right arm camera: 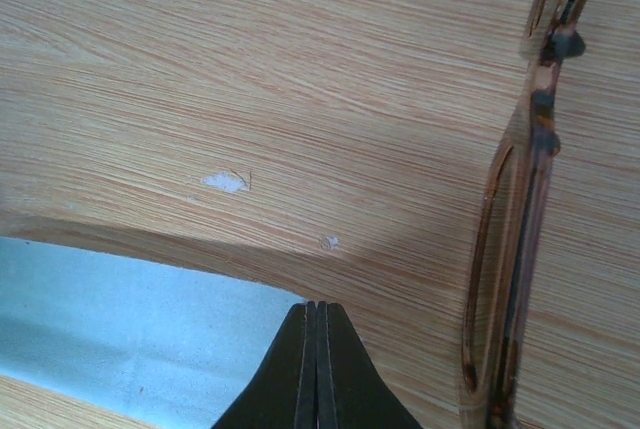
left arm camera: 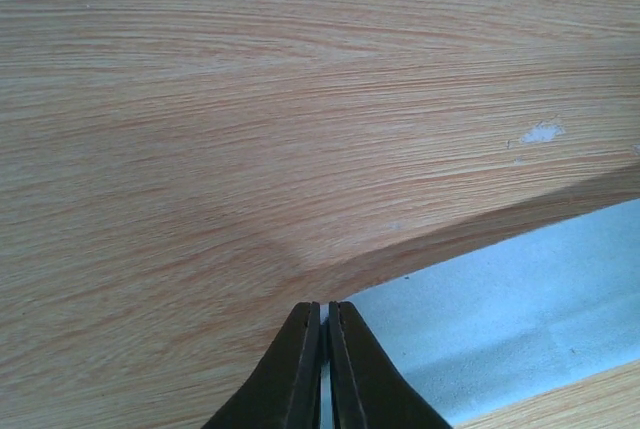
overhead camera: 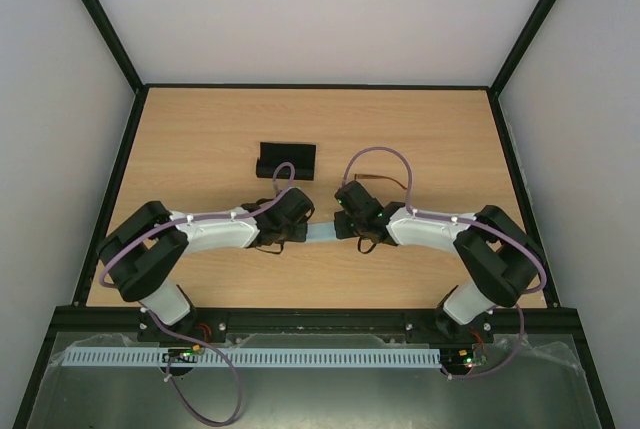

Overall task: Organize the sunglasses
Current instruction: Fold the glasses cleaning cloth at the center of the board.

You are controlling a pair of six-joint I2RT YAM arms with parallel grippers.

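The sunglasses [right arm camera: 520, 249], thin brown frame and folded, lie on the wood at the right of the right wrist view, to the right of my right gripper; in the top view they show as a thin brown shape [overhead camera: 380, 182] behind the right wrist. A light blue cloth [overhead camera: 322, 234] stretches between the two grippers, held off the table with its shadow below. My left gripper [left arm camera: 325, 304] is shut on one corner of the cloth [left arm camera: 520, 309]. My right gripper [right arm camera: 317, 304] is shut at the opposite corner of the cloth [right arm camera: 120, 319].
A black oblong case [overhead camera: 287, 161] stands open on the table behind the left gripper. The wooden table [overhead camera: 200, 139] is bounded by a black frame, with white walls beyond. Small white chips mark the wood [right arm camera: 225, 182].
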